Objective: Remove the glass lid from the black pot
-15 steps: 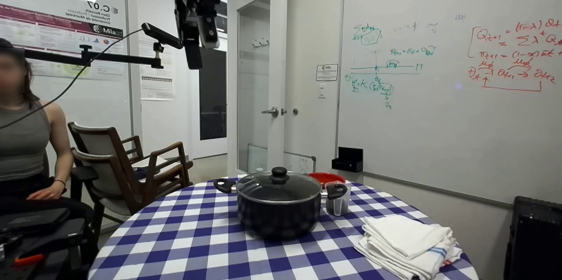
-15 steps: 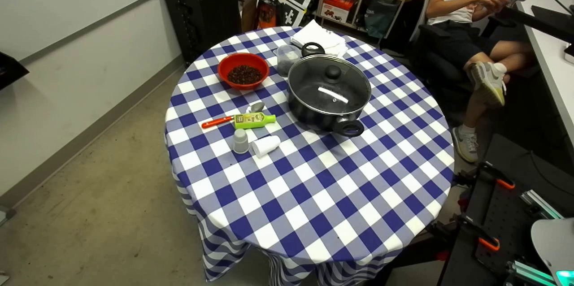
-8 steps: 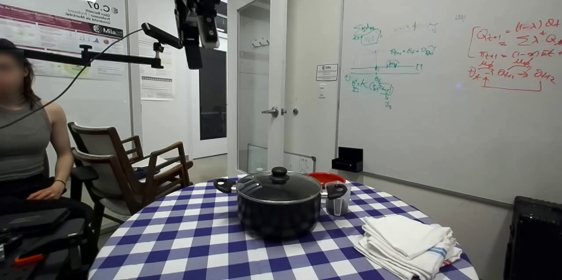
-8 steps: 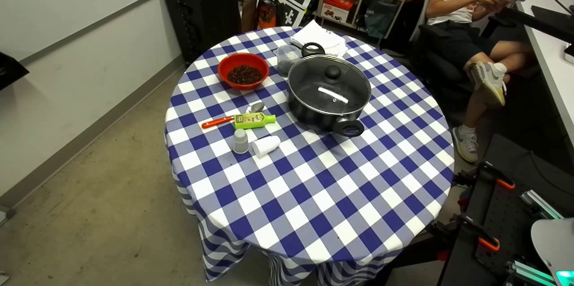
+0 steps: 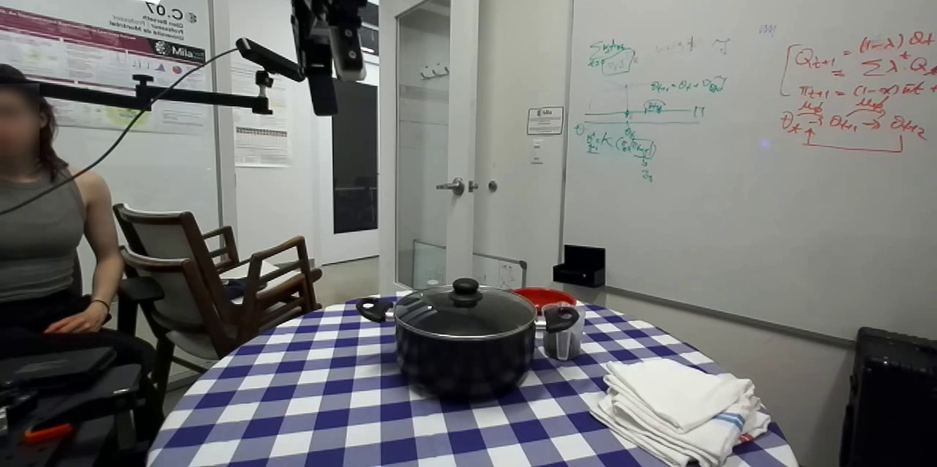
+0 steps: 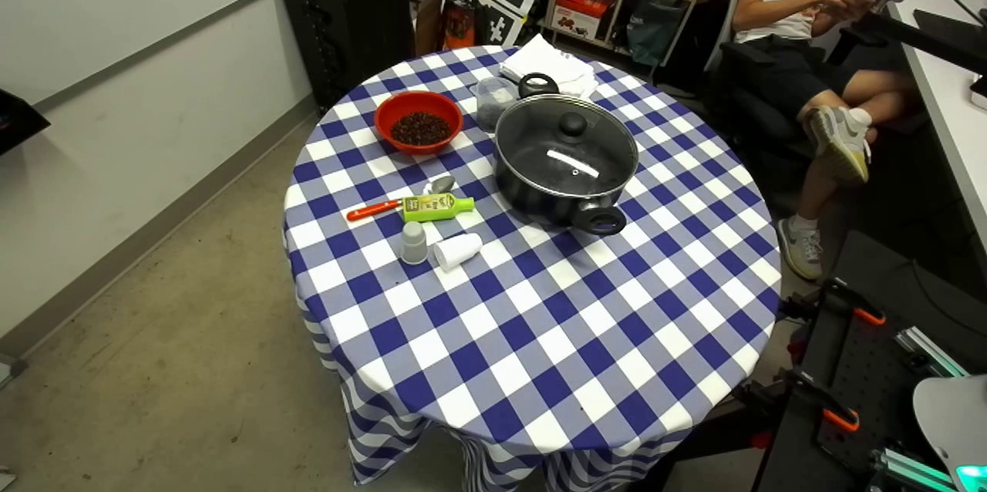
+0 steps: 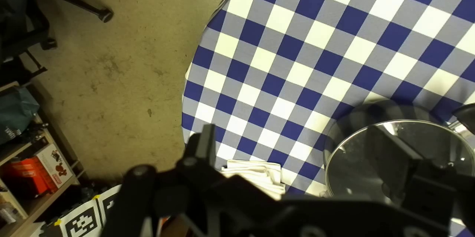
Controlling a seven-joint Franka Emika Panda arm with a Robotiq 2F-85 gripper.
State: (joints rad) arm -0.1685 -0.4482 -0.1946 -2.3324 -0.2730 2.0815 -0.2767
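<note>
The glass lid (image 5: 432, 312) sits level on the black pot (image 5: 465, 368), with its black knob upright on top. The lid (image 6: 555, 153) and the pot (image 6: 528, 195) also show on the checked table in the other view angle, an exterior view. In the wrist view, the lid (image 7: 352, 166) and the pot (image 7: 332, 129) are at the lower right, partly hidden behind a finger. My gripper (image 5: 338, 90) hangs high above the table, well apart from the lid. In the wrist view my gripper (image 7: 297, 142) has its fingers wide apart with nothing between them.
A red bowl (image 6: 384, 131) of dark beans and a clear plastic cup (image 6: 493, 105) stand close to the pot. White folded towels (image 5: 677, 408) lie near the table edge. A green bottle (image 6: 436, 207), a red-handled spoon (image 6: 374, 210) and small cups (image 6: 457, 251) lie beside the pot.
</note>
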